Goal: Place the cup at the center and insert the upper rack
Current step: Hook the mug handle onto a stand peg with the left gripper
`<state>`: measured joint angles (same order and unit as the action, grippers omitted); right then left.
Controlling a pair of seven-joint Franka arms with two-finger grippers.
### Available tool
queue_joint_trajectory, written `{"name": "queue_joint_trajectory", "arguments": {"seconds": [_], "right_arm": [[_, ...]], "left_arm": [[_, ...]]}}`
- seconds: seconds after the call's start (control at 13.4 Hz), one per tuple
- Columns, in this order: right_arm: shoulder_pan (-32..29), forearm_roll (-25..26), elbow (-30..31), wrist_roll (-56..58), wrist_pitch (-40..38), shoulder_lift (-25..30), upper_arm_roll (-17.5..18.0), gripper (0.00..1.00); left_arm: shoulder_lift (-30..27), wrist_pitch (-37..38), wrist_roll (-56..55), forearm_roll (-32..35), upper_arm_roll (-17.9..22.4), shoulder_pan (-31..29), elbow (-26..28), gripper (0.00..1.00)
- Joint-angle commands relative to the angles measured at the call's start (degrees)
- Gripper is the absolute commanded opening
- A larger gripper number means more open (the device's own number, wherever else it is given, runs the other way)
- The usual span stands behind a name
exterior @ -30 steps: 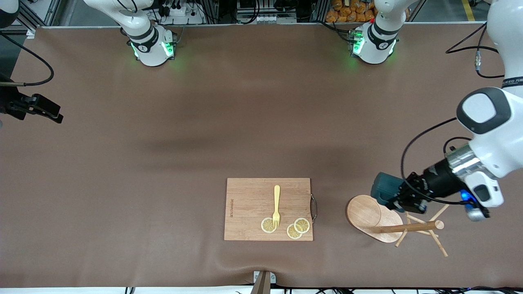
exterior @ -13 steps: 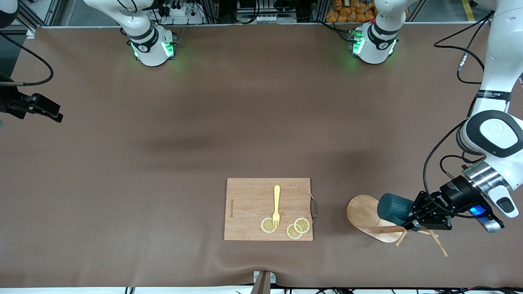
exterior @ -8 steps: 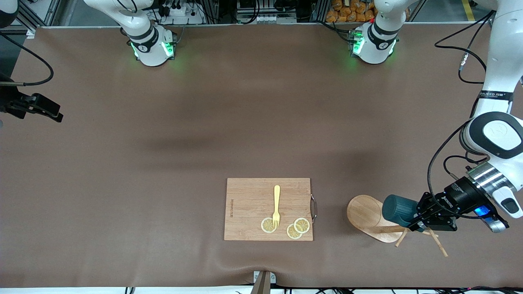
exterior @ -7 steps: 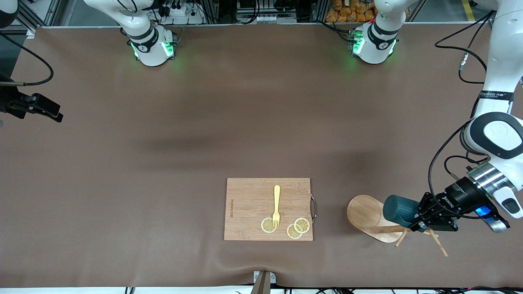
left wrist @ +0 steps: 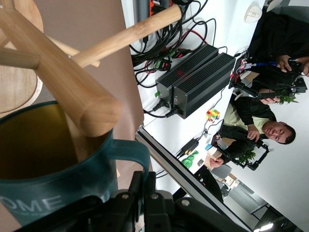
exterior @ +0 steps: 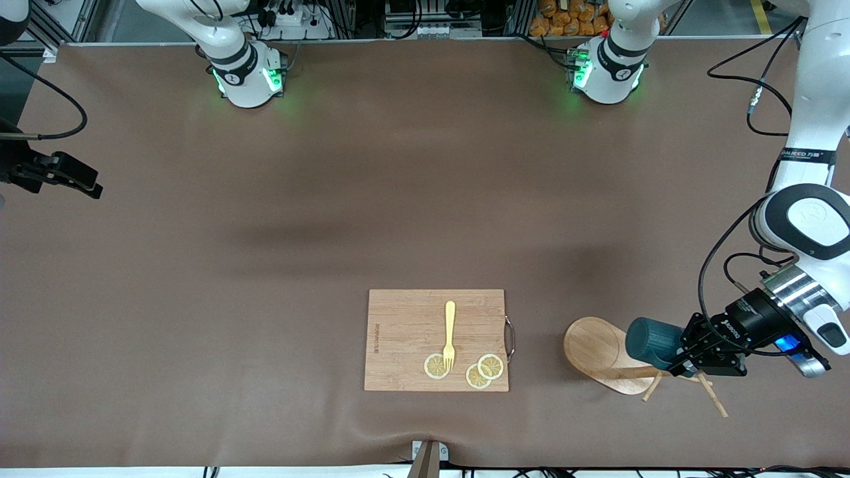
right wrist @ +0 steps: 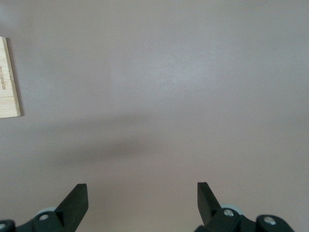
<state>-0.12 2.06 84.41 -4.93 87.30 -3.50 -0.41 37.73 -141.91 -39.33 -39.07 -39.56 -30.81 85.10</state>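
Left gripper (exterior: 685,362) clamped on the cup (exterior: 652,342), gripping its handle, cup tipped sideways, mouth toward the gripper. It hangs over the upper rack (exterior: 601,355), which stands upright at the left arm's end of the table; the post tip (left wrist: 99,113) sits at the cup's mouth. Cutting board (exterior: 405,332) at 9 o'clock of the rack, carrying a fork (exterior: 449,335) and lemon slices (exterior: 465,370). Right gripper (right wrist: 140,200) waits spread apart over bare table (exterior: 265,265).
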Motion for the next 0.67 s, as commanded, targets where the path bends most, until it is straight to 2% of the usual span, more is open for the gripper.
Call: {"name": "queue_joint_trajectory", "arguments": {"seconds": [0.0,0.52,0.6], "right_arm": [[-0.1,-0.3,-0.9,-0.4,-0.7,-0.2,0.1,1.00],[-0.1,-0.3,-1.0,-0.4,-0.7,-0.2,0.1,1.00],[-0.1,-0.3,-0.9,-0.4,-0.7,-0.2,0.1,1.00]], "left_arm": [[-0.7,-0.8,0.2,-1.7,0.6,0.4,0.9,0.00],[-0.7,-0.8,0.3,-1.7,1.7,0.4,0.9,0.00],[-0.6,-0.8,0.0,-2.0,1.7,0.4,0.8,0.38]]}}
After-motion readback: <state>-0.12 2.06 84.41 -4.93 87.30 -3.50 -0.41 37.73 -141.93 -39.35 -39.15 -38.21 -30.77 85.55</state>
